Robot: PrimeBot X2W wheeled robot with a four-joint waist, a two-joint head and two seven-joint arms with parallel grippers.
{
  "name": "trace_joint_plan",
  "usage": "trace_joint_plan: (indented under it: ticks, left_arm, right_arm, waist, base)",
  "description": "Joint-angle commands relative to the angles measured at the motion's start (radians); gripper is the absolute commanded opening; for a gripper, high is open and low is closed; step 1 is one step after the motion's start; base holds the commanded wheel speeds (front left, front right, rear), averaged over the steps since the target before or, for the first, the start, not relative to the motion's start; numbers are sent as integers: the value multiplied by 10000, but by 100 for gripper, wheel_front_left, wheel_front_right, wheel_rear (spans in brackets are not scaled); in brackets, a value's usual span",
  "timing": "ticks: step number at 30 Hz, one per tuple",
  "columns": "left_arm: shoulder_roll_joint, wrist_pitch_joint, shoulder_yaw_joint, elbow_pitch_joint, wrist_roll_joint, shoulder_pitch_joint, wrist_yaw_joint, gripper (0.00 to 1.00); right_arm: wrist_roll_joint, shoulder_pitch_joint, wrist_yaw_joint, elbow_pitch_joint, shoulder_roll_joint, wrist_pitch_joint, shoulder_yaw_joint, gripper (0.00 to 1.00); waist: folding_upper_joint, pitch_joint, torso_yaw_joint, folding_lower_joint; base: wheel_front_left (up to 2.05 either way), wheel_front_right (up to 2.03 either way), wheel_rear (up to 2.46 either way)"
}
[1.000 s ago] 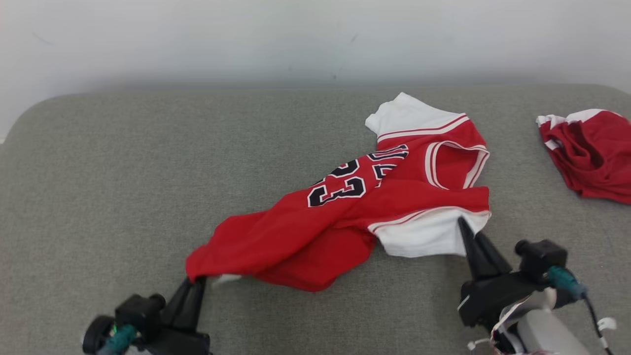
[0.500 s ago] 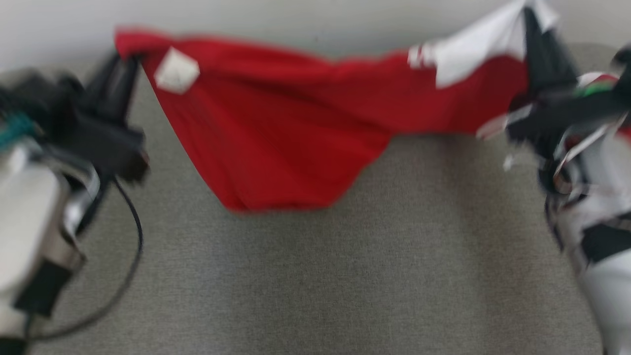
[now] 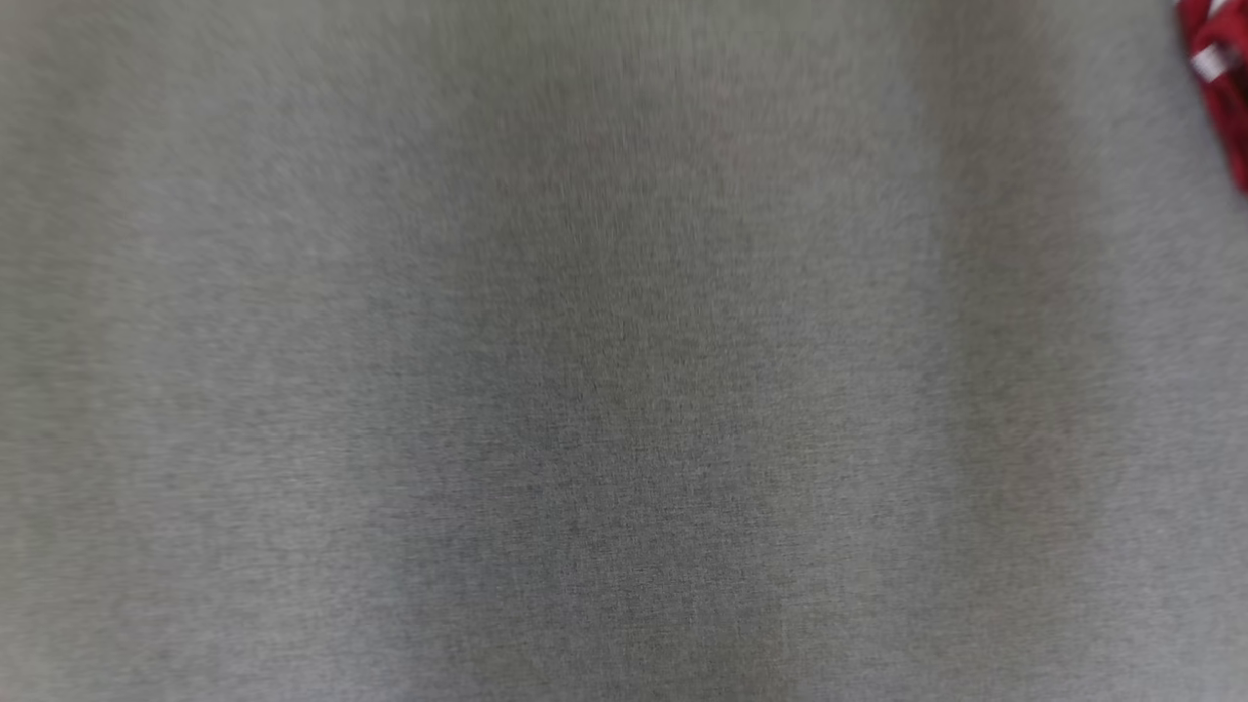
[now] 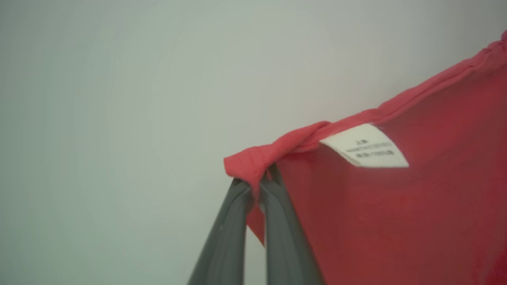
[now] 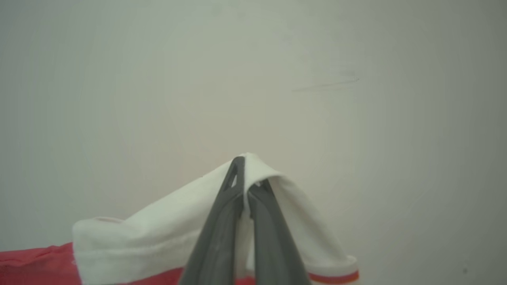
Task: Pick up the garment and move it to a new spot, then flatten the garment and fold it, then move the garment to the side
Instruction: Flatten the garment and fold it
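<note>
The garment (image 4: 376,221) is a red jersey with white sleeves. In the left wrist view my left gripper (image 4: 259,176) is shut on a bunched corner of its red hem, beside a white care label (image 4: 364,146); the red cloth hangs away to the right against a pale wall. In the right wrist view my right gripper (image 5: 245,174) is shut on a white sleeve (image 5: 158,221), which drapes over both fingers, with a red-and-white trim and red cloth (image 5: 31,265) low in that view.
The head view is blurred and looks down on the grey fabric surface (image 3: 585,390). A bit of red cloth (image 3: 1219,97) shows at its top right edge; I cannot tell which garment it belongs to. A pale wall (image 5: 158,79) lies behind both grippers.
Both grippers have lifted the jersey off the grey surface and raised it, stretched between them. The head camera has moved, and the jersey and arms have left its picture.
</note>
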Motion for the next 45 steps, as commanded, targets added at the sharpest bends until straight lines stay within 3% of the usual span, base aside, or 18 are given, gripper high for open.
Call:
trace_joint_plan:
  ticks: [1,3,11,23,29,35,40,45]
  left_arm:
    - [42,16,-200,247,-84,-585,23,0]
    - [-43,8,-575,967,-429,-1851,23,0]
    - [-234,-91,-1678,2496,-1001,-4387,23,0]
    - [-590,-641,-3284,3399,-1839,-5444,23,0]
    - [-599,-1129,-3811,3571,-2566,-5278,23,0]
    - [-376,-1970,-4200,3445,-3342,-4308,23,0]
    - [-74,-2603,-4331,3171,-3712,-2446,23,0]
    - [251,-2691,-3274,2045,-3725,26,278,0]
  right_arm:
    - [-218,-585,-27,304,24,47,-12,0]
    - [-747,-1968,-27,1030,19,77,159,0]
    - [-1677,-4748,-27,2784,151,-214,354,0]
    - [-1912,-5671,-27,4201,407,-947,587,0]
    - [-1731,-5344,-27,4401,597,-1313,760,0]
    - [-1063,-4378,-27,3719,485,-1584,1487,0]
    - [-82,-2122,-27,2551,392,-1819,2252,0]
    - [870,667,-27,665,-179,-1633,2789,0]
  waist:
    - [-3,1217,-160,-4]
    - [-3,1462,-144,-4]
    - [-3,1987,-63,-4]
    - [-3,2429,-121,-4]
    - [-3,2521,-150,-4]
    - [-3,2257,-48,-4]
    - [-3,1341,-155,-4]
    - [-3,286,-229,-4]
  base:
    - [0,0,0]
    - [0,0,0]
    - [0,0,0]
    - [0,0,0]
    - [0,0,0]
    - [0,0,0]
    - [0,0,0]
    - [0,0,0]
